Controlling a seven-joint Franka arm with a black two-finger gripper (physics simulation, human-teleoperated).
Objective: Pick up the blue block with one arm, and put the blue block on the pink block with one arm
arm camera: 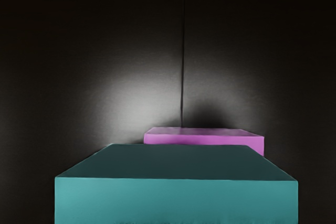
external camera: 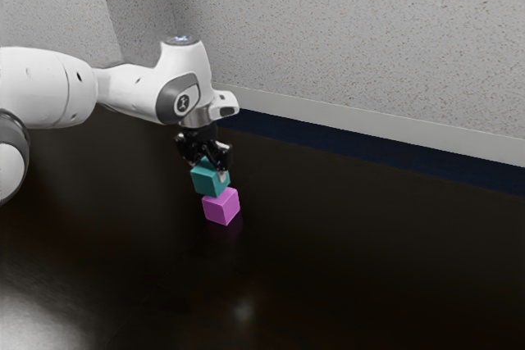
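two-sided pinch by the black gripper on the blue block: fingers pressed against its upper part from opposite sides, spread just the block's width and no wider. hangs pointing down from the white arm, reaching in from the exterior view's left. holds the blue block, more teal than blue and slightly turned, straight under the hand and directly over the pink block. too close to the pink block's top to tell touching from just clear. overlaps it only partly, shifted toward the exterior view's left. in the wrist view, same blue block broad and close just under the hand, pink block peeking out beyond and below it. under both, dark glossy table; behind, grey wall with pale baseboard.
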